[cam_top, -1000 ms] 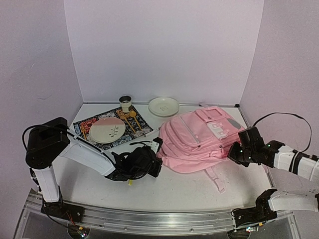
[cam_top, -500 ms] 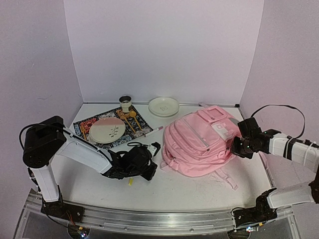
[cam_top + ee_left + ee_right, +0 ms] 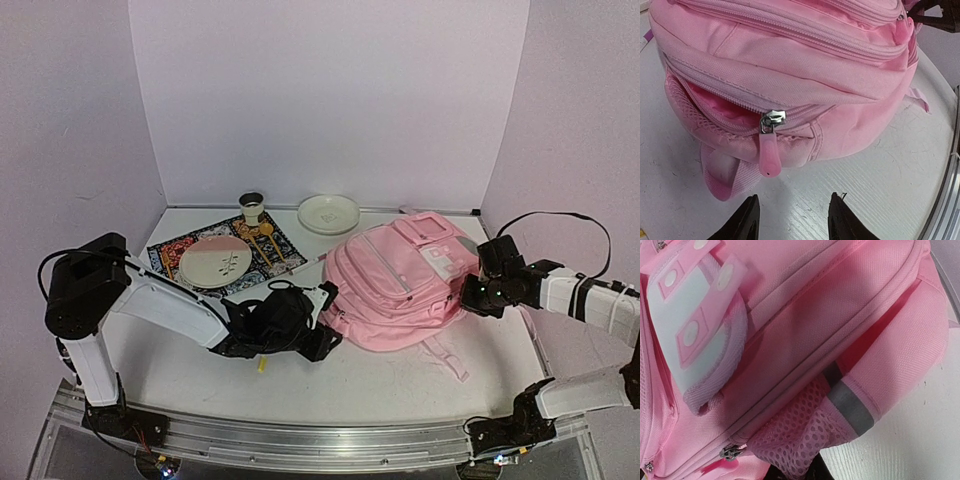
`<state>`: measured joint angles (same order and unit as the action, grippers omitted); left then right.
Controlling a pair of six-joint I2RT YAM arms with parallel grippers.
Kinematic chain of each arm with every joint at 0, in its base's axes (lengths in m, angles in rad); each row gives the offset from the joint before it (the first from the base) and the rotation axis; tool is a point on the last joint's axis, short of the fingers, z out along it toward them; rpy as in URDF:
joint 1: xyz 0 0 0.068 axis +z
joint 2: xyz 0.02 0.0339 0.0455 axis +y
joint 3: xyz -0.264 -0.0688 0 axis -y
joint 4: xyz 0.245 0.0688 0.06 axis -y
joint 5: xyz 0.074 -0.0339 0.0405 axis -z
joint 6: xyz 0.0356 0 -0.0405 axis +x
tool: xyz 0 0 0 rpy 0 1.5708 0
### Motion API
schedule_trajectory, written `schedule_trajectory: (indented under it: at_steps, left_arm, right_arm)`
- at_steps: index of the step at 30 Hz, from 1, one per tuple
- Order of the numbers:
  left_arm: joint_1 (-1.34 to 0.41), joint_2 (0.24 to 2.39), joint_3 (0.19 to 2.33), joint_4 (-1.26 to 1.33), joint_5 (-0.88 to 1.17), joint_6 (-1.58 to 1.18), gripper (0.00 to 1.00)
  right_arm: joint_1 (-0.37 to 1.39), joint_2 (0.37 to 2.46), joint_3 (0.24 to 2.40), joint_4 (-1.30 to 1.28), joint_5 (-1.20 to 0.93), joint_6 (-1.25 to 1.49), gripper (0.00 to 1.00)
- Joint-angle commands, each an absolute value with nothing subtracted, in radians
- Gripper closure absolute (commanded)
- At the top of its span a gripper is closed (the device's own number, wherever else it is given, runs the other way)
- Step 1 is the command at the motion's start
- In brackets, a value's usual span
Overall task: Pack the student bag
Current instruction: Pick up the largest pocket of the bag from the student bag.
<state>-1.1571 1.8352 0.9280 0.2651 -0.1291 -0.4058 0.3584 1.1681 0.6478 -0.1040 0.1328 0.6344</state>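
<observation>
Student bag (image 3: pixel 400 280) lay front-pockets-up on the table (image 3: pixel 380 390), right of centre. Its long axis ran on a diagonal, from the near-left end to the far-right end.

- Near-left end carried the main zip. Pink zip pull (image 3: pixel 769 156) hung down off the slider. The seam to the slider's left gaped and showed pink lining.
- Left gripper (image 3: pixel 795 200) sat low on the table at that end, facing the bag. Fingers were spread wide with nothing between them. The zip pull lay just ahead of the gap, slightly towards the left finger, and was not touched.
- Right gripper (image 3: pixel 472 297) was against the bag's right flank, by the mesh side pocket (image 3: pixel 790 440). The wrist view showed only a dark sliver of finger under the mesh, so I could not tell whether it was closed on the fabric.

Judgement: the left arm was the nearer to the zip. The next move would likely turn on a short, straight advance onto the pull.

Behind, on the left: placemat (image 3: pixel 270 245) with a plate (image 3: pixel 215 262) and a cup (image 3: pixel 251 207), and to the mat's right a white dish (image 3: pixel 328 213), close to the bag.
</observation>
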Motion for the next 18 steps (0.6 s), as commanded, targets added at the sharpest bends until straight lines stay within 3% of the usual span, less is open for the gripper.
schedule_trajectory:
  at_steps: [1,9,18]
  left_arm:
    - [-1.128,1.854,0.971,0.306,-0.14,-0.438,0.51]
    - [-1.101,1.901,1.007,0.307,-0.093,-0.432,0.56]
    - [-1.056,1.92,1.026,0.33,-0.005,-0.423,0.7]
  right_arm:
    - [0.363,1.134,0.655,-0.035,0.101,0.621,0.91]
    - [0.363,1.124,0.638,-0.026,0.092,0.627,0.92]
    - [0.362,1.13,0.633,-0.022,0.089,0.621,0.92]
